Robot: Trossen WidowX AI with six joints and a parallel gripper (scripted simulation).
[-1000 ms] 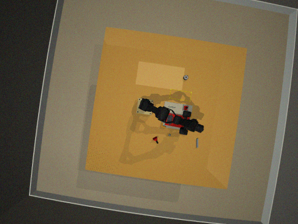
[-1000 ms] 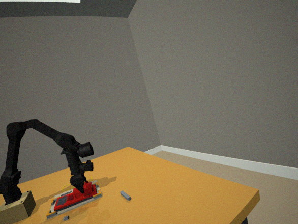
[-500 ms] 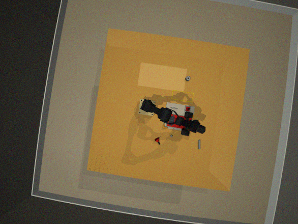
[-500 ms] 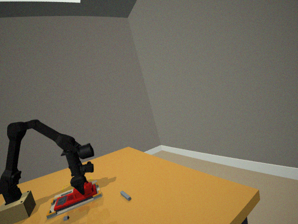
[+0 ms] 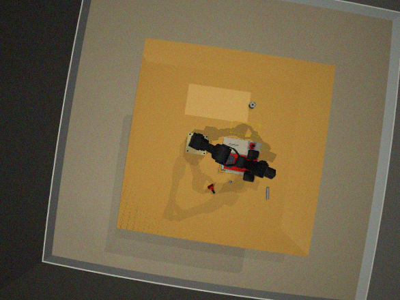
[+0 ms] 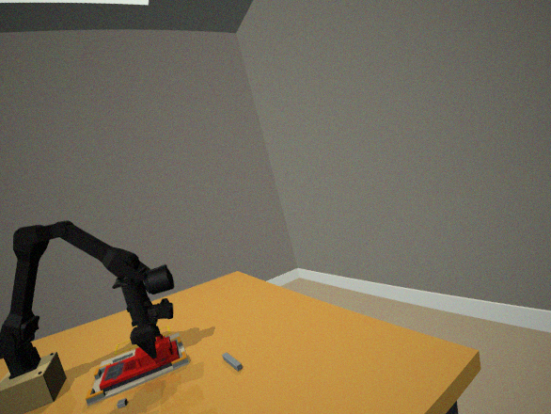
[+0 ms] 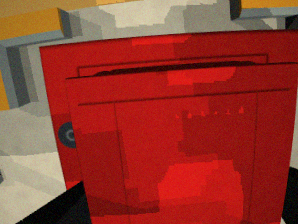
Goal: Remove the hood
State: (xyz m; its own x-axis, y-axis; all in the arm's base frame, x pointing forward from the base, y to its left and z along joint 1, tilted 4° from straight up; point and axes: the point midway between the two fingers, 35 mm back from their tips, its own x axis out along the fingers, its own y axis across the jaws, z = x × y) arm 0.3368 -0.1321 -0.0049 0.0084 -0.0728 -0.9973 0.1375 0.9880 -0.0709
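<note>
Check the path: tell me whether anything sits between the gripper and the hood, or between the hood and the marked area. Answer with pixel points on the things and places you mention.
Nothing visible separates gripper (image 5: 252,166) (image 6: 153,354) (image 7: 182,181) and hood (image 6: 166,347) (image 7: 190,150); it's gripped. Toward the marked area (image 5: 259,130) lie a pale panel (image 5: 233,144) and a small red part (image 5: 252,146).

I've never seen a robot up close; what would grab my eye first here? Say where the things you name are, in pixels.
Probably the black arm (image 5: 222,154) (image 6: 89,242), arching from its base block over the orange table (image 5: 164,68) (image 6: 376,358). Beneath its hand (image 6: 152,350), the bright red toy car (image 5: 235,168) (image 6: 136,369) (image 7: 55,75) stands out in its grey-and-yellow surround.
</note>
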